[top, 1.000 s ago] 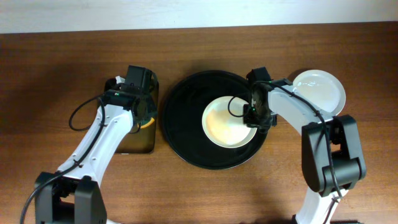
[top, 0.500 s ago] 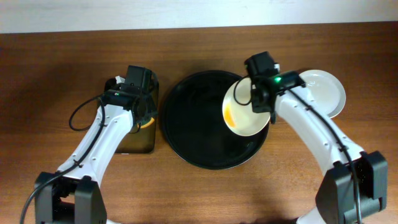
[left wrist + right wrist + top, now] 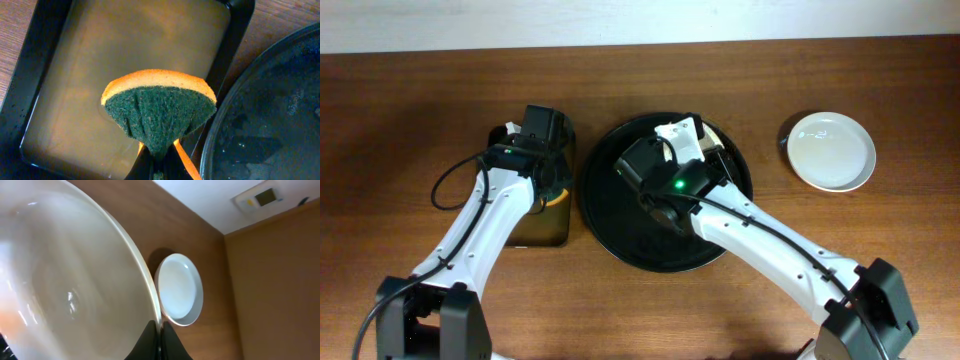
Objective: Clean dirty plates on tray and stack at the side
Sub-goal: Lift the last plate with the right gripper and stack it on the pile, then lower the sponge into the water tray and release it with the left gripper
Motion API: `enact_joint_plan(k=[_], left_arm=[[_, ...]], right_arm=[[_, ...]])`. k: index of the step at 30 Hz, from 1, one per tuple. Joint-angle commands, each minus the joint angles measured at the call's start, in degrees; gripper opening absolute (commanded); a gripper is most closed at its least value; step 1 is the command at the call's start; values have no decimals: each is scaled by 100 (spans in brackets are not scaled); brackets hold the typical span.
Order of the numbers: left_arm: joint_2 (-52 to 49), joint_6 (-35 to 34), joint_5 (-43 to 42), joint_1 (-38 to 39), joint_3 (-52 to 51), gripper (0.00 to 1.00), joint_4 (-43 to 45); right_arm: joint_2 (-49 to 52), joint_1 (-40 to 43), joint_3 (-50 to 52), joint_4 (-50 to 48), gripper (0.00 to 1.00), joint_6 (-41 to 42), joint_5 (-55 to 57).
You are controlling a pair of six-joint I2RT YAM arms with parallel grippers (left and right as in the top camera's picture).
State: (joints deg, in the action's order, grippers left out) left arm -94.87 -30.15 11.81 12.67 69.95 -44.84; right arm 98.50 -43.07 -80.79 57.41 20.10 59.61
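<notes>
The round black tray lies at the table's middle and shows no plate lying flat in it. My right gripper is shut on the rim of a white plate, held lifted and tilted on edge. In the overhead view the right wrist is over the tray's middle and hides almost all of that plate. A pale plate lies on the table to the right of the tray; the right wrist view shows it too. My left gripper is shut on a green and orange sponge.
A smaller rectangular dark tray with brownish liquid lies left of the round tray, under the sponge; it also shows in the overhead view. The wooden table ends at a white wall at the back.
My right arm has lifted the plate up over the tray. The wrist has turned and now covers the plate from above. The left arm has not moved.
</notes>
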Motion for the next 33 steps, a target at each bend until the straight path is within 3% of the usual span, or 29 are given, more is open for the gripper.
enact_joint_plan(k=[1, 5, 9, 13, 14, 17, 21, 26, 31, 32, 33], left_arm=[[76, 46, 0, -9, -7, 0, 0], [76, 46, 0, -9, -7, 0, -2], [76, 46, 0, -9, -7, 0, -2], [76, 57, 199, -9, -7, 0, -7], [76, 334, 308, -9, -7, 0, 26], [48, 2411, 407, -9, -7, 0, 212], [-162, 2594, 238, -11, -61, 0, 240], [-177, 2441, 149, -372, -61, 0, 229], [-177, 2441, 146, -374, -61, 0, 225], [-177, 2441, 146, -374, -61, 0, 225], [-177, 2441, 146, -374, -61, 0, 208]], right_arm=[[-177, -92, -160, -17, 4, 188, 688], [-177, -79, -345, -13, 4, 472, 708], [-177, 420, -345, 66, 4, 1058, -1211], [-184, 1360, -402, 216, 4, 1095, -2323], [-195, 1703, -487, 365, 4, 1222, -2610], [-269, 2911, -723, 481, 4, 1215, -3919], [-256, 4760, -752, 326, 4, 1172, -5788], [-59, 6306, -752, -195, 4, 1390, -5807], [708, 6651, -750, -295, 6, 1386, -5447], [879, 6645, -750, -297, 15, 1377, -5462], [905, 6634, -752, -234, 63, 1272, -5521]])
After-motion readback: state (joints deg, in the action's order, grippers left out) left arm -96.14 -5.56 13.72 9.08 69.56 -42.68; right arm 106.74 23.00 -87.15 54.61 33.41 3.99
